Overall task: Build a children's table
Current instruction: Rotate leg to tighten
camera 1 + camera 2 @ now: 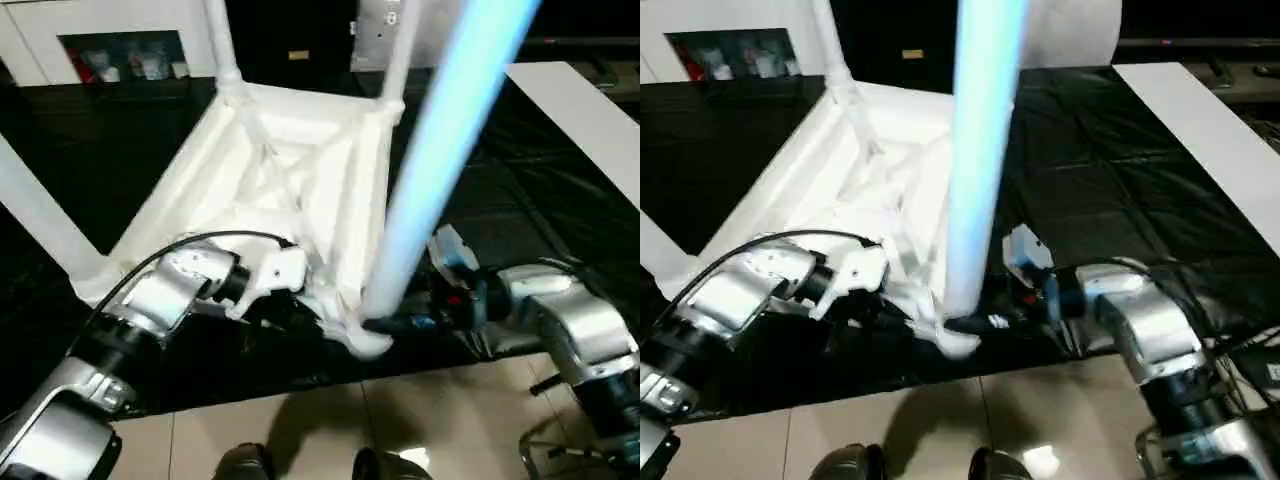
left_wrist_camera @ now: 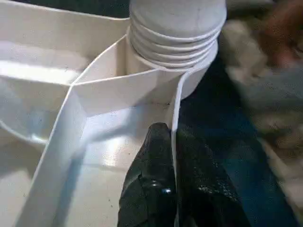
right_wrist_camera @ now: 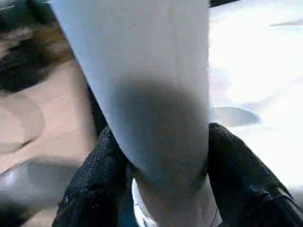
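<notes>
I am clamping my right hand (image 3: 161, 184) around the fourth leg (image 1: 440, 150) low at frame centre, above its socket. My left hand (image 2: 173, 189) is pinching the upturned top's (image 1: 290, 170) rim wall. Light, stiff, slick plastic; grip low. I am counting four legs, one top.

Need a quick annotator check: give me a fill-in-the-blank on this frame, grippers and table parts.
1. The right gripper is shut on a white ____.
2. The left gripper pinches the tabletop's thin ____.
3. The tabletop lies with its ribbed ____ facing up.
4. The table cover beneath is ____ in colour.

Missing words: leg; rim; underside; black
</notes>
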Available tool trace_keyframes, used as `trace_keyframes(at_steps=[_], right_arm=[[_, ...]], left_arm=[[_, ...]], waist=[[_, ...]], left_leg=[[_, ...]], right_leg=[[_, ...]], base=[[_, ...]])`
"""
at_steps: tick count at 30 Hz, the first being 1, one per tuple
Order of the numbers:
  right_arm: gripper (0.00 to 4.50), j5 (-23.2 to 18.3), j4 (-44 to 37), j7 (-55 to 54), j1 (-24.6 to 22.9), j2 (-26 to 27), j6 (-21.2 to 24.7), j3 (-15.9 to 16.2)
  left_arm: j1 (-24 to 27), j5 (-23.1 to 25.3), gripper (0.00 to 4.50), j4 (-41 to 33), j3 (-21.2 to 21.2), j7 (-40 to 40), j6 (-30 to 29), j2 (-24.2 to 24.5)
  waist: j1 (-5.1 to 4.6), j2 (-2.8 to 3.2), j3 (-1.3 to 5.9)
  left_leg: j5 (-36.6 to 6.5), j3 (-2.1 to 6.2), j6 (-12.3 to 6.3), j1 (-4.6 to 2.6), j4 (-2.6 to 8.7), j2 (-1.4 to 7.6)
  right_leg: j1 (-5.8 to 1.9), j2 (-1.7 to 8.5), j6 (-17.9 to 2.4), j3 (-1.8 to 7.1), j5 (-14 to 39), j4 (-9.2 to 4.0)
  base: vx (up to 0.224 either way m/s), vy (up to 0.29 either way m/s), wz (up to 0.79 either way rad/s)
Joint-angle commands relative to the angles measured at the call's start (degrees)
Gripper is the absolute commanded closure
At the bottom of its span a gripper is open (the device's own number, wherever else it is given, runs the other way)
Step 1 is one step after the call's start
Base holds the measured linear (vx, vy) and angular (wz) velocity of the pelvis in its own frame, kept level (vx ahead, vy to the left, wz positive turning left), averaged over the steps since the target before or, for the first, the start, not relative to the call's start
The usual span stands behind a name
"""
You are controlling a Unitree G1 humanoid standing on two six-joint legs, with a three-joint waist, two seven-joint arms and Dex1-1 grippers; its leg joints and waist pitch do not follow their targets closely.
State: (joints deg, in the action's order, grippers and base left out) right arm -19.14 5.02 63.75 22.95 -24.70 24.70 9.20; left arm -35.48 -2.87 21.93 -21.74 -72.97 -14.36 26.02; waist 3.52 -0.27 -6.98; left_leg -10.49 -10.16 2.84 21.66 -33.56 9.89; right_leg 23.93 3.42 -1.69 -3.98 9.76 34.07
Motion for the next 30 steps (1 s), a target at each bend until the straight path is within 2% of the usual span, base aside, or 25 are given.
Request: trace_keyframes(at_steps=[1, 2, 4, 5, 6, 9, 10, 11, 12, 13, 14, 15, 16, 18, 24, 25, 27, 29, 30], right_arm=[[2.45, 2.6, 0.86, -12.58, 0.72, 4.85, 5.32, 0.57], [2.46, 3.02, 0.83, -19.57, 1.26, 8.65, 8.31, -1.08], [2.48, 4.27, 1.38, -23.16, 1.71, 10.4, 8.71, -1.53], [2.49, 4.96, 2.37, -27.0, 2.3, 12.63, 9.26, -2.39], [2.49, 5.45, 2.92, -29.62, 2.64, 14.18, 9.67, -3.01], [2.5, 8.36, 7.57, -42.51, 4.49, 20.56, 7.64, -6.05], [2.5, 9.55, 8.83, -46.06, 4.76, 22.18, 6.05, -6.58], [2.5, 10.03, 9.03, -46.88, 4.72, 22.56, 5.4, -6.56], [2.15, 11.7, 8.7, -49.15, 4.46, 23.62, 4.34, -6.46], [1.95, 11.79, 8.64, -49.21, 4.41, 23.67, 4.14, -6.44], [1.81, 12.37, 8.12, -49.66, 4.05, 24.0, 2.66, -6.33], [1.81, 11.98, 7.51, -50.03, 3.83, 24.45, 2.65, -7.07], [1.65, 11.25, 6.69, -50.38, 3.54, 24.86, 2.53, -8.17], [1.53, 10.64, 5.77, -50.03, 3.23, 24.82, 1.76, -8.95], [1.05, 9.56, 2.24, -44.94, 1.46, 20.62, 0.53, -9.05], [0.89, 8.46, 0.65, -41.3, 0.68, 18.19, 0.14, -9.08], [0.73, 5.87, -2.03, -32.57, -0.72, 12.38, -0.43, -9.97], [0.64, 4.29, -2.56, -26.71, -1.25, 8.28, -0.61, -10.77], [0.44, 4.22, -2.57, -26.3, -1.28, 7.98, -0.65, -10.78]], left_arm=[[-0.19, -1.83, 4.5, -3.79, 2.05, 8.74, -6.78, -5.87], [-0.37, -1.95, 4.5, -4.57, 3.0, 12.8, -9.95, -8.66], [-0.65, -1.6, 4.5, -4.2, 3.39, 15.15, -10.95, -10.34], [-1.14, -1.0, 4.5, -3.14, 3.91, 18.3, -11.46, -12.39], [-1.43, -0.52, 4.5, -2.58, 4.31, 20.49, -12.04, -13.8], [-4.35, 1.6, 4.5, 3.2, 5.97, 31.36, -11.03, -20.07], [-5.73, 2.55, 4.5, 5.84, 6.2, 34.88, -9.65, -21.9], [-6.19, 3.04, 4.5, 6.71, 6.14, 35.93, -9.05, -22.38], [-6.72, 4.48, 4.5, 7.35, 5.94, 37.95, -9.06, -23.41], [-6.72, 4.6, 4.5, 7.29, 5.87, 38.02, -9.1, -23.45], [-6.67, 5.48, 4.5, 6.77, 5.36, 38.49, -9.44, -23.71], [-6.5, 5.93, 4.5, 6.23, 4.97, 38.32, -9.67, -23.55], [-6.25, 6.29, 4.5, 5.73, 4.54, 37.75, -9.47, -23.18], [-5.97, 6.49, 4.5, 5.5, 4.37, 37.23, -9.07, -22.85], [-5.37, 6.41, 4.5, 6.53, 4.14, 34.84, -6.09, -21.26], [-4.73, 6.2, 4.5, 6.23, 3.87, 33.03, -4.88, -20.14], [-3.26, 5.52, 4.5, 5.07, 3.14, 28.12, -2.6, -17.42], [-2.42, 4.92, 4.5, 4.2, 2.52, 24.32, -0.92, -15.56], [-2.36, 4.86, 4.5, 4.14, 2.47, 24.03, -0.83, -15.44]], waist=[[-0.13, -0.09, 2.95], [-0.9, -0.3, 2.84], [-2.13, -0.47, 3.05], [-2.2, -0.4, 3.06], [-2.43, -0.5, 3.09], [-2.31, -0.52, 3.35], [-2.21, -0.31, 3.48], [-2.05, -0.26, 3.68], [-1.75, -0.11, 3.9], [-1.62, -0.02, 4.02], [-1.56, 0.11, 4.22], [-1.47, 0.04, 4.52], [-1.38, 0.16, 4.48], [-1.31, 0.11, 4.45], [-1.15, 0.12, 4.24], [-1.07, 0.3, 4.23], [-0.9, -0.04, 4.28], [-0.79, 0.09, 4.3], [-0.96, -0.04, 4.42]], left_leg=[[-14.27, 1.85, -0.3, -0.69, 5.04, 3.62], [-15.1, 2.06, 0.31, -0.39, 4.96, 3.33], [-14.5, 2.06, 0.16, -0.13, 4.81, 2.97], [-14.56, 2.0, -0.1, -0.4, 4.72, 2.9], [-14.22, 1.58, -0.92, -0.89, 4.33, 2.63], [-11.09, 1.19, -2.28, -0.89, 4.34, 2.31], [-10.86, 1.2, -1.86, -1.1, 4.36, 2.4], [-10.54, 1.35, -1.73, -1.02, 4.39, 2.44], [-9.22, 1.37, -2.06, -0.94, 4.5, 2.77], [-8.11, 1.28, -2.53, -0.99, 4.51, 3.0], [-7.29, 1.24, -2.88, -0.99, 4.44, 2.98], [-5.4, 1.06, -3.89, -0.78, 4.26, 2.81], [-4.22, 1.05, -5.02, -0.69, 4.23, 2.82], [-4.19, 0.95, -6.02, -0.69, 4.23, 2.8], [-6.07, 0.94, -6.04, -0.78, 4.32, 2.88], [-6.01, 1.0, -6.03, -0.71, 4.31, 2.9], [-6.04, 1.01, -6.76, -0.65, 4.24, 2.85], [-5.07, 1.0, -7.95, -0.42, 4.04, 2.85], [-4.2, 0.96, -8.46, -0.32, 3.94, 2.93]], right_leg=[[-2.77, 5.71, -10.16, 3.29, 26.6, -5.1], [-2.93, 5.79, -9.22, 3.15, 28.97, -5.28], [-3.02, 5.73, -7.66, 3.13, 30.76, -5.69], [-2.77, 5.72, -7.37, 3.15, 31.29, -5.91], [-2.31, 5.6, -7.13, 3.42, 31.55, -6.39], [-2.34, 5.09, -6.23, 3.35, 30.11, -6.57], [-2.16, 5.06, -6.3, 3.29, 29.41, -6.54], [-2.44, 5.0, -6.44, 3.15, 28.2, -6.28], [-2.76, 5.02, -7.25, 3.27, 23.66, -5.84], [-2.76, 4.84, -8.54, 3.33, 18.6, -5.29], [-2.92, 4.85, -9.3, 3.36, 15.99, -5.01], [-3.41, 4.98, -10.5, 3.39, 11.42, -4.6], [-3.57, 5.05, -11.52, 3.44, 8.64, -4.38], [-3.68, 5.04, -12.08, 3.36, 7.76, -4.42], [-3.78, 5.06, -11.43, 3.32, 11.19, -4.82], [-3.82, 5.09, -11.39, 3.3, 11.05, -4.74], [-4.14, 5.06, -10.84, 3.29, 10.78, -4.76], [-4.18, 5.1, -11.1, 3.3, 9.07, -4.53], [-4.29, 5.1, -11.81, 3.29, 7.45, -4.23]], base=[[0.0, 0.0, 0.0], [0.0, 0.0, 0.0], [0.0, 0.0, 0.0], [0.0, 0.0, 0.0], [0.0, 0.0, 0.0], [0.0, 0.0, 0.0], [0.0, 0.0, 0.0], [0.0, 0.0, 0.0], [0.0, 0.0, 0.0], [0.0, 0.0, 0.0], [0.0, 0.0, 0.0], [0.052, 0.012, 0.02], [0.0, 0.0, 0.0], [0.0, 0.0, 0.0], [0.0, 0.0, 0.0], [0.0, 0.0, 0.0], [0.0, 0.0, 0.0], [0.0, 0.0, 0.0], [0.0, 0.0, 0.0]])
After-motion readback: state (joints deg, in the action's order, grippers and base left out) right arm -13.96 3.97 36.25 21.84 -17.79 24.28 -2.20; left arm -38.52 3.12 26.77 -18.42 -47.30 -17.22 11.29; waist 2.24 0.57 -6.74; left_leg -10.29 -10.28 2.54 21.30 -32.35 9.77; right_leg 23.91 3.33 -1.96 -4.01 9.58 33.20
